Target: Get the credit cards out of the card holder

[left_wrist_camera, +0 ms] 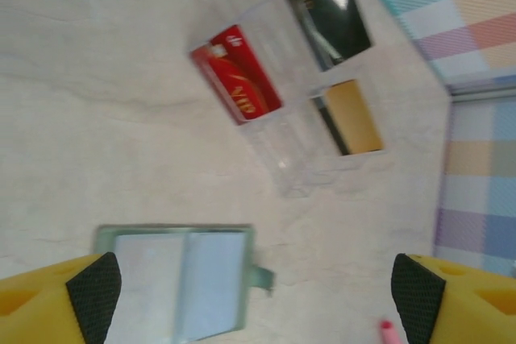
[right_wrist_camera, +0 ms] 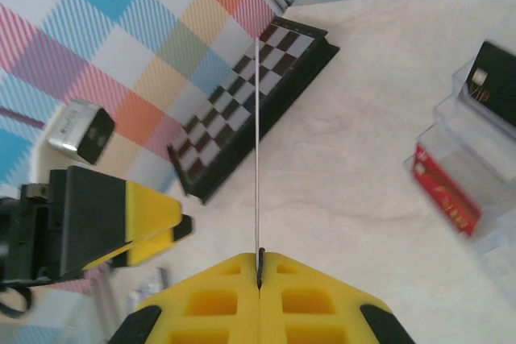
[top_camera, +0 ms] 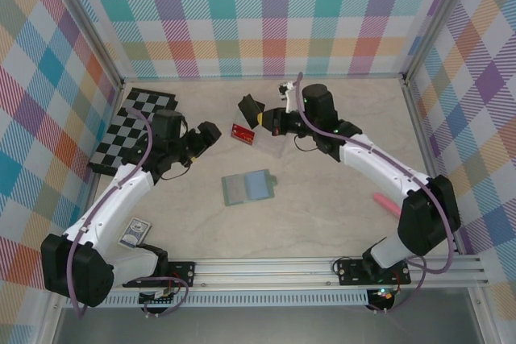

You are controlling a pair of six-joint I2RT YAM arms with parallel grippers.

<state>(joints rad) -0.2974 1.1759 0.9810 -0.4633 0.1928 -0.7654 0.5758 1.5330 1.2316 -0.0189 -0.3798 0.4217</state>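
- My left pincer (top_camera: pixel 211 134) is released: in its wrist view (left_wrist_camera: pixel 256 304) the two black-padded fingers stand wide apart with nothing between them.
- It hangs above the tabletop (top_camera: pixel 322 215), left of the clear tray (top_camera: pixel 270 144) and to the far left of the card holder (top_camera: pixel 248 188).
- My right pincer (top_camera: pixel 262 122) is clenched on a thin card (right_wrist_camera: pixel 257 151). In its wrist view (right_wrist_camera: pixel 260 263) the yellow fingers meet, and the card rises from between them, seen edge-on as a pale line.
- That pincer sits at the far side of the tray, well above it.
- The card holder lies open and flat in the middle of the tabletop, nearer than the tray and apart from it. Its pale blue lining faces up, and neither pincer touches it.
- From my left wrist the card holder (left_wrist_camera: pixel 181 279) shows its two blue panels side by side and a small tab sticking out at one edge.
- A red card (top_camera: pixel 243 133) lies at the left end of the tray.
- A black card (top_camera: pixel 251 108) stands tilted at the tray's far end.
- My left wrist view also shows a yellow-orange card (left_wrist_camera: pixel 351 117) at the tray; I cannot tell whether it is the one I hold.
- A black-and-white chessboard (top_camera: pixel 133 126) lies at the far left.
- A pink object (top_camera: pixel 387 205) lies at the right, beside my right arm.
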